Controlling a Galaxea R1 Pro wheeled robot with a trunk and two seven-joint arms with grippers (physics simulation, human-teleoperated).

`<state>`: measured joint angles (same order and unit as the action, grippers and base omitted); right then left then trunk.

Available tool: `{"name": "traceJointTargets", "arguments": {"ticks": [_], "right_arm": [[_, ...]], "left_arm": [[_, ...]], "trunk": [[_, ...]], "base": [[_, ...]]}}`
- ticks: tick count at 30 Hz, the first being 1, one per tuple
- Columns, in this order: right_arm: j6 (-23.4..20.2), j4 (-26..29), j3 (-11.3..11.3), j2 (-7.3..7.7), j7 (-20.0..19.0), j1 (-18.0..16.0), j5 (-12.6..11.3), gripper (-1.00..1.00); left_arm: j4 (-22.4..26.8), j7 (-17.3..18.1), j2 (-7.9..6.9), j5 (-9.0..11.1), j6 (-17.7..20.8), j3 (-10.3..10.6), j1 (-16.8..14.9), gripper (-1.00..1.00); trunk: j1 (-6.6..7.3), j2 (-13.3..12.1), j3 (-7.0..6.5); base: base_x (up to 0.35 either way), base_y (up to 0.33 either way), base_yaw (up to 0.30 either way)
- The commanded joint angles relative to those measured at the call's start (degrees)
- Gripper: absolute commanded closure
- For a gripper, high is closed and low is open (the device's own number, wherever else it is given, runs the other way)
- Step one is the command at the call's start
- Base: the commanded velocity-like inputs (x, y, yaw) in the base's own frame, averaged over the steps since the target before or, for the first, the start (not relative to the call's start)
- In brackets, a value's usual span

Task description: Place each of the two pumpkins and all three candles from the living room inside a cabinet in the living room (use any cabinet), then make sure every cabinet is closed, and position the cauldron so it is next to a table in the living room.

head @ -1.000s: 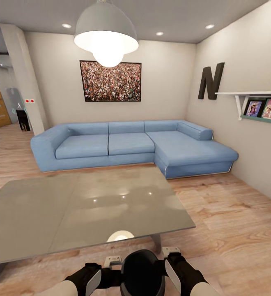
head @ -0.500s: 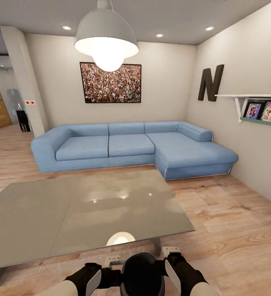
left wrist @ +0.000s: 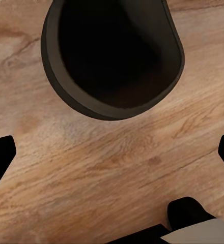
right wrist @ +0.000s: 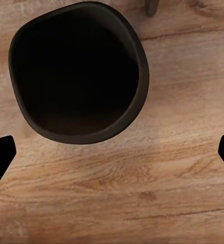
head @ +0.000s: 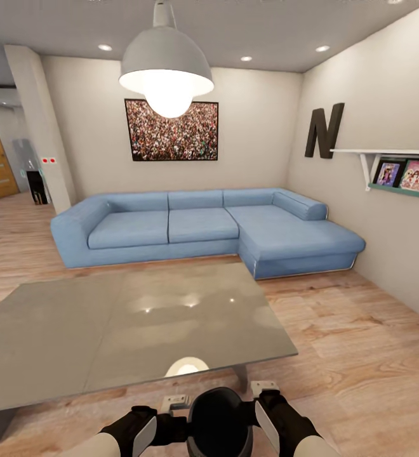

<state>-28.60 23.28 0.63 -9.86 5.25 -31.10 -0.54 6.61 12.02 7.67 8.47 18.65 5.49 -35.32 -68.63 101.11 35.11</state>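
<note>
Both hands point(head: 219, 416) spread wide beside black cauldron point(head: 220, 422), near grey table point(head: 76, 330)

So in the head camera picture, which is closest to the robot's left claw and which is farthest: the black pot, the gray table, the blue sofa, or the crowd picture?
1. The cauldron, right beside the left claw, between both claws.
2. The gray table, just ahead.
3. The blue sofa, across the room.
4. The crowd picture, on the back wall above the sofa.

the cauldron point(head: 221, 422) is cut off by the bottom edge.
</note>
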Motion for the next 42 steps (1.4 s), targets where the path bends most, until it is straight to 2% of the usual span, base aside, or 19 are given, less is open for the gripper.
{"name": "traceJointTargets", "arguments": {"ticks": [1,6,14,42], "right_arm": [[-0.32,0.1,0.07,-0.03,0.22,-0.01,-0.07,-1.0],[-0.32,0.1,0.07,-0.06,0.14,-0.01,-0.07,-1.0],[-0.32,0.1,0.07,-0.07,0.12,-0.01,-0.07,-1.0],[-0.32,0.1,0.07,-0.07,0.16,-0.01,-0.07,-1.0]], "left_arm": [[0.09,0.02,-0.03,0.58,0.34,0.48,-0.01,-1.0],[0.09,0.02,-0.03,0.58,0.34,0.48,-0.01,-1.0],[0.08,0.02,-0.03,0.58,0.34,0.48,-0.01,-1.0],[0.11,0.02,-0.03,0.58,0.27,0.48,-0.01,-1.0]], "trunk": [[0.23,-0.39,-0.12],[1.33,-2.39,-1.02],[3.09,-5.6,-2.46],[9.24,-16.83,-7.48]], "base": [[-0.008,0.0,0.0],[-0.004,0.0,0.081],[-0.075,0.0,0.255],[-0.3,0.0,0.29]]}}
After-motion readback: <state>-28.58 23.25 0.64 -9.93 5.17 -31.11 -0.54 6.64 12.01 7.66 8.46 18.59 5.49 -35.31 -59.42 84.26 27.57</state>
